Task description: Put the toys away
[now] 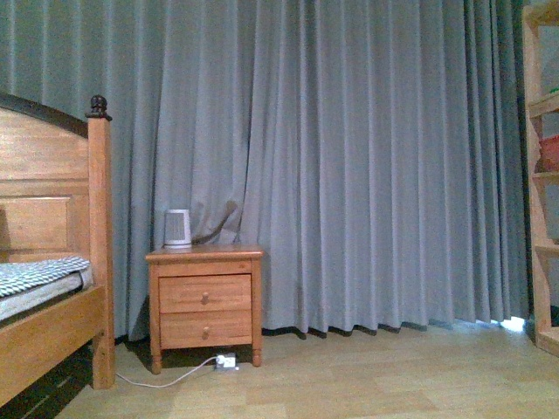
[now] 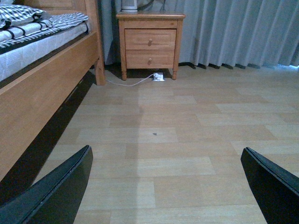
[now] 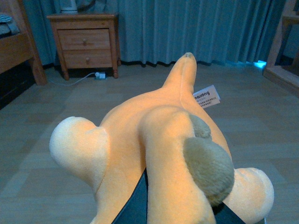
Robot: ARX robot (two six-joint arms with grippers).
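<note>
The right end effector (image 3: pixel 175 212) is pinching the toy (image 3: pixel 154 135). The left end effector (image 2: pixel 163 186) is hanging spread over the floor (image 2: pixel 177 135).

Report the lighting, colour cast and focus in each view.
Front view: dim, bluish-green cast, daylight leaking under the curtain hem. Left wrist view: warmer and sharp, deep shadow under the bed. Right wrist view: strong teal cast; the plush toy fills the close foreground, slightly soft.

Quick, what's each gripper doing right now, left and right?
Left gripper: open, fingers wide apart, holding nothing.
Right gripper: closed on the orange plush toy.
</note>
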